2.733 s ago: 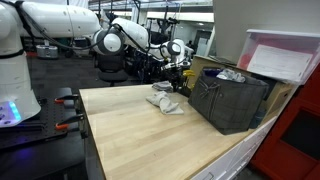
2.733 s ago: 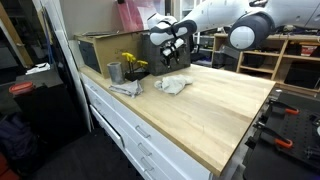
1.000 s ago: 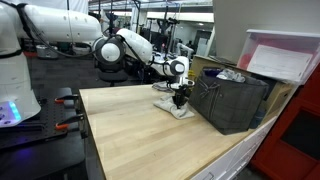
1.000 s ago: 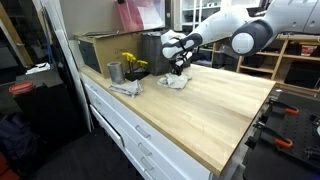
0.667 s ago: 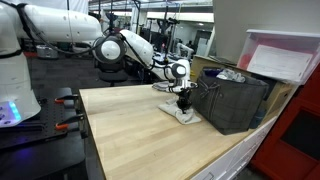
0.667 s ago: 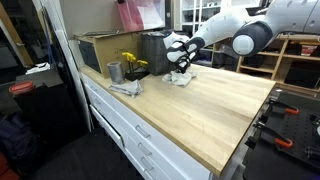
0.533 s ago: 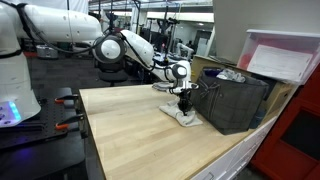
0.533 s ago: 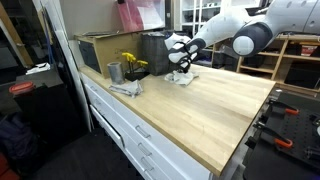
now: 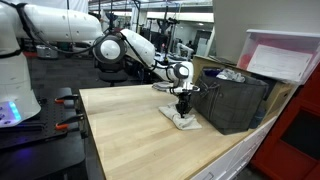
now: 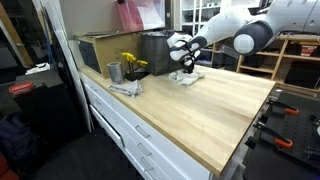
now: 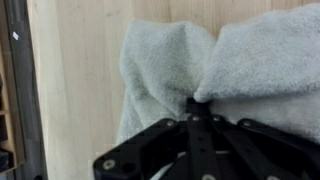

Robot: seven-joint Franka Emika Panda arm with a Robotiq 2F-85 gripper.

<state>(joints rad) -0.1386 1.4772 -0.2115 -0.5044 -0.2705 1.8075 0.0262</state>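
A long wooden table (image 9: 125, 140) fills the middle of the room, and in both exterior views its light top is mostly bare. The white robot arm (image 9: 128, 45) reaches over it from the far side and bends down near one end of the table. Just beside that place stands a dark basket (image 9: 235, 105) with some pale things inside; I cannot tell what they are. On the table top, close to the basket but not touching it, lies a light grey towel (image 9: 184, 120), crumpled into a small heap. The gripper (image 9: 183, 103) points down at a slant onto the towel. In the wrist view the two black fingers (image 11: 190, 125) are brought together, and a fold of the towel (image 11: 260, 60) is pinched between their tips, so the cloth bunches up around them. In an exterior view, well apart from the towel near the table edge, there are a metal cup (image 10: 114, 72), yellow flowers (image 10: 131, 62) and a second grey rag (image 10: 126, 89).
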